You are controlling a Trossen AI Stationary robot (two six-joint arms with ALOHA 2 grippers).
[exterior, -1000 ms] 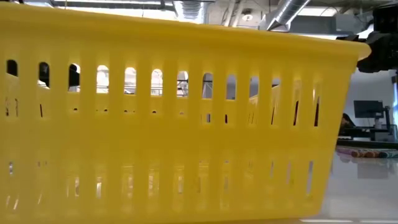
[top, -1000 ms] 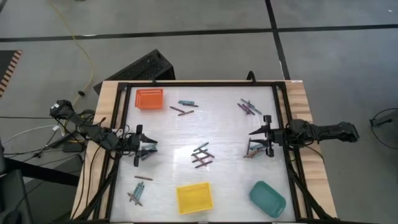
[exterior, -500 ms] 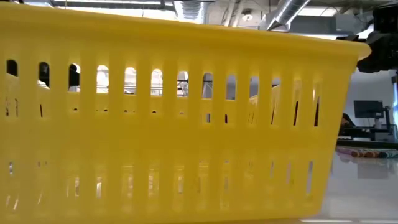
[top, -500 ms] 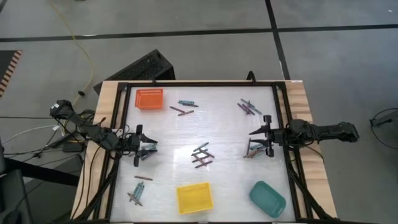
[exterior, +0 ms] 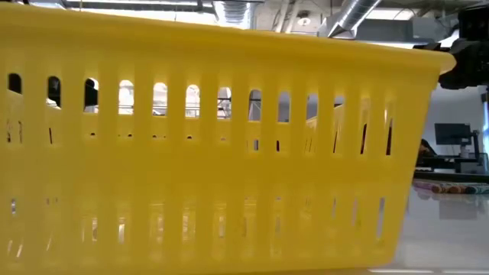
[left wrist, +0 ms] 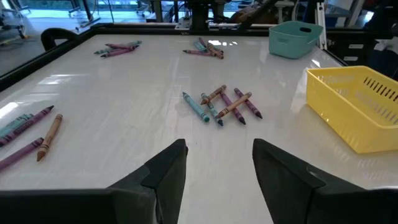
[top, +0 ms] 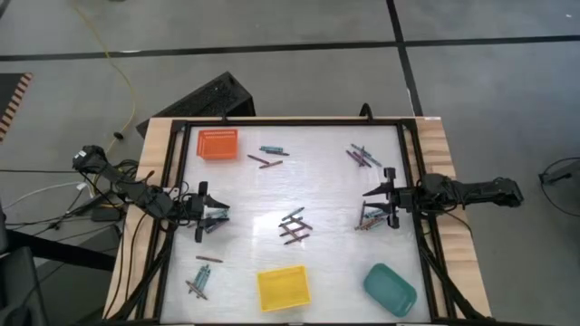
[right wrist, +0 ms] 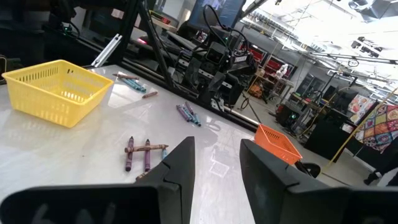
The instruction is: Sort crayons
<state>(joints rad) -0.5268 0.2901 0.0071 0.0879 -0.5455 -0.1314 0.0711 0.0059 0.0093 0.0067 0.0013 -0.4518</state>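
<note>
Lying label-illegible, crayons (top: 294, 225) between two open, empty pincers.

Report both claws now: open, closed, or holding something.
Left claw: open, holding nothing, above the table.
Right claw: open, holding nothing, above the table.

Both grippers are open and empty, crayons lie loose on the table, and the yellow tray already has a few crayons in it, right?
Not quite. The yellow tray is empty, as the high view shows. The rest holds: the left gripper and right gripper are open and hold nothing, and crayons lie loose on the table.
</note>
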